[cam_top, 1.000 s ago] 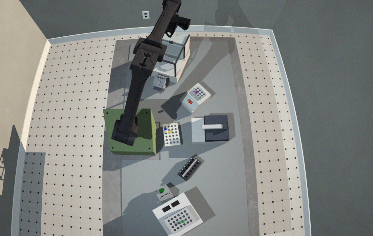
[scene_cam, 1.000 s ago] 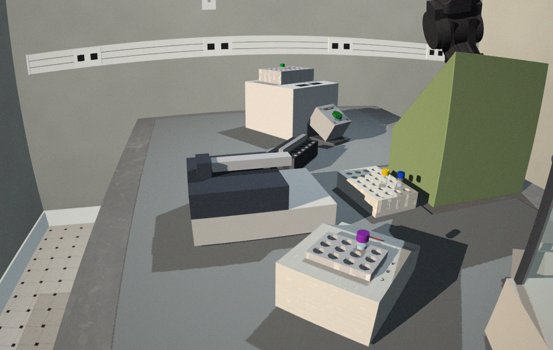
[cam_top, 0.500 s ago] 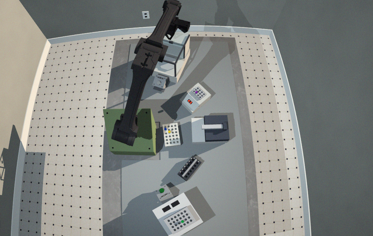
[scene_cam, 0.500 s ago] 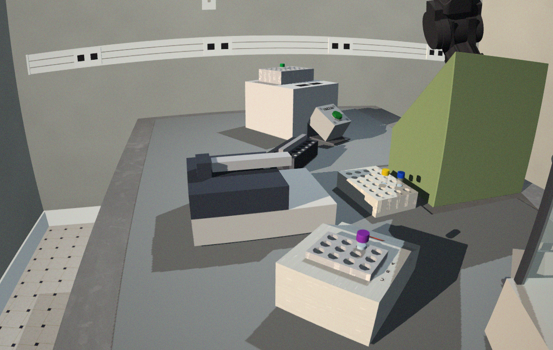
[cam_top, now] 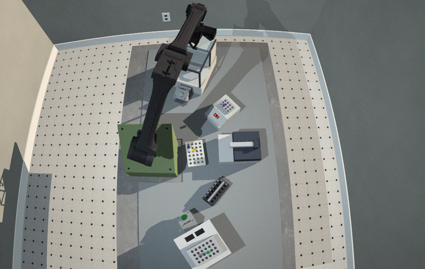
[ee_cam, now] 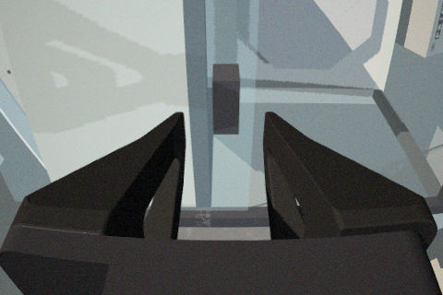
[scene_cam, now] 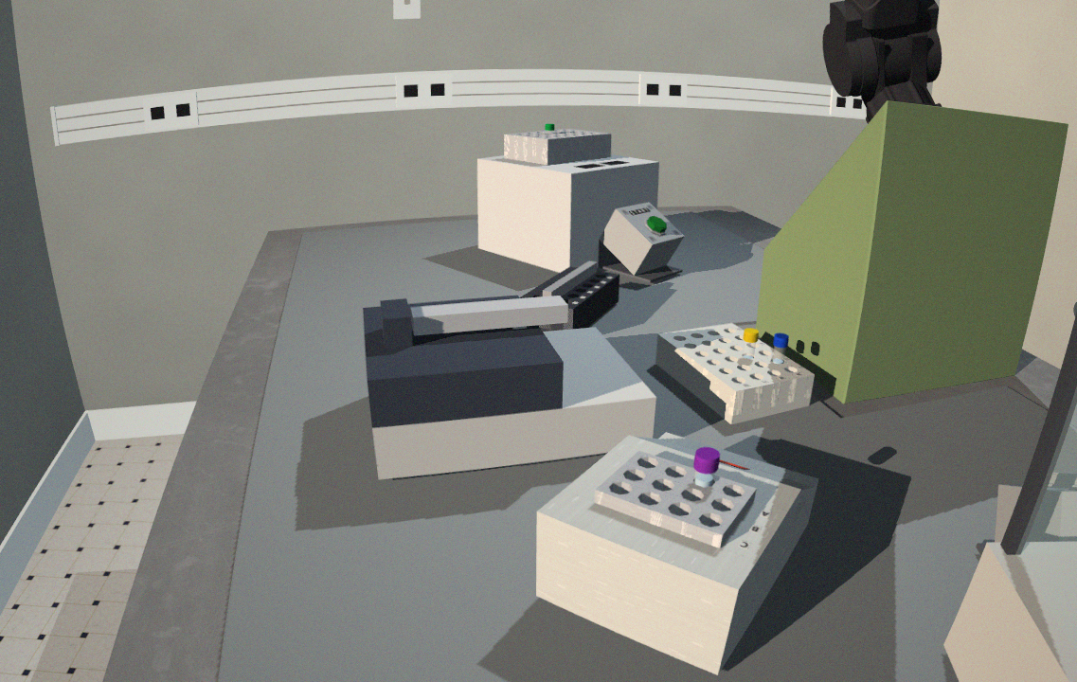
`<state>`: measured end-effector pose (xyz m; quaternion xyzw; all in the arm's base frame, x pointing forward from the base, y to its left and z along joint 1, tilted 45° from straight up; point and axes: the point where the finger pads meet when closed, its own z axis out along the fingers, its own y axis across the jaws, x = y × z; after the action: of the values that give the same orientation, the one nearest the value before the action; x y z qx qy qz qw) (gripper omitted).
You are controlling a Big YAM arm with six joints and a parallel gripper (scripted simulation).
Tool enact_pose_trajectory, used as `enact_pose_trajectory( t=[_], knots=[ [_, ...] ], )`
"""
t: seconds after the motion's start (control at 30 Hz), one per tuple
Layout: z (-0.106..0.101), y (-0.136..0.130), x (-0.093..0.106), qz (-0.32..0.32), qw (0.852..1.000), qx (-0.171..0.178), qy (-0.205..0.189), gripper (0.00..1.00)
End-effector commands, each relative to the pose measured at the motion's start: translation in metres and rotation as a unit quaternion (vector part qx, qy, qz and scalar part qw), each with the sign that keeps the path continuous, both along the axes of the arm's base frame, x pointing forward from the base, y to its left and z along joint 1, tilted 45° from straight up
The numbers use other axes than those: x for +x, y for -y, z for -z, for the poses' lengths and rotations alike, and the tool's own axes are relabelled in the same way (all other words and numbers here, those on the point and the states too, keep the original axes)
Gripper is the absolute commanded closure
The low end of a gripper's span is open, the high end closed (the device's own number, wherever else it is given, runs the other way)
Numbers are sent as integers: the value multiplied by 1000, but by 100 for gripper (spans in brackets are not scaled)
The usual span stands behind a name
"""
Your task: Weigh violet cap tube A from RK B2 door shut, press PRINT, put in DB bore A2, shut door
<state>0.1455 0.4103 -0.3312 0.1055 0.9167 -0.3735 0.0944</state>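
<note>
Wrist view shows me the pincer [cam_top: 193, 46] [ee_cam: 224, 126] partly open, with nothing between its two black fingers. A dark little handle [ee_cam: 226, 111] on the glass shows in the gap between the tips, but I can't tell if they touch it. The pincer is up by the glass box of the balance [cam_top: 200, 79] [scene_cam: 1049, 415]. I can't tell how far the door is open.

Tube A, with its purple cap [cam_top: 223, 105] [scene_cam: 707, 460], stands upright in the dry block [cam_top: 233, 115] [scene_cam: 635, 584]. It is in the row nearest the front, second hole from the left. A bit of clear tube peeks out under the cap, and I can't tell if it goes all the way down.

By the green base [cam_top: 170, 169] [scene_cam: 949, 254] of my arm, the white rack [cam_top: 196, 163] [scene_cam: 766, 403] holds a blue-capped tube [cam_top: 188, 147] [scene_cam: 780, 340] and a yellow-capped tube [cam_top: 193, 150] [scene_cam: 750, 335]. A green-capped tube [cam_top: 208, 252] [scene_cam: 548, 127] sits in the mixer [cam_top: 181, 246] [scene_cam: 525, 207]. The spectrophotometer [cam_top: 246, 154] [scene_cam: 474, 385] and the dark magnet block [cam_top: 214, 201] [scene_cam: 601, 303] sit flat on the surface [cam_top: 250, 194] [scene_cam: 338, 593].
</note>
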Motion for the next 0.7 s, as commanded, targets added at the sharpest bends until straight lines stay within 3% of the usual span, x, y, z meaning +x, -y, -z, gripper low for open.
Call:
enact_pose_trajectory(
  t=[0.0, 0.03, 0.1, 0.3, 0.47, 0.5, 0.63, 0.67],
  knots=[
    [9, -1, 7, 0, 1000, 7, -2, 70],
    [3, -14, 6, -5, 1000, 21, 1, 70],
    [12, 6, 3, -4, 1000, 3, -3, 70],
    [20, 16, 7, 0, 1000, 1, -3, 70],
    [8, -18, 10, -7, 999, 35, 5, 70],
    [9, -8, 6, -3, 1000, 21, 4, 70],
    [9, -8, 6, -3, 1000, 21, 4, 70],
    [9, -8, 6, -3, 1000, 21, 4, 94]
  ],
)
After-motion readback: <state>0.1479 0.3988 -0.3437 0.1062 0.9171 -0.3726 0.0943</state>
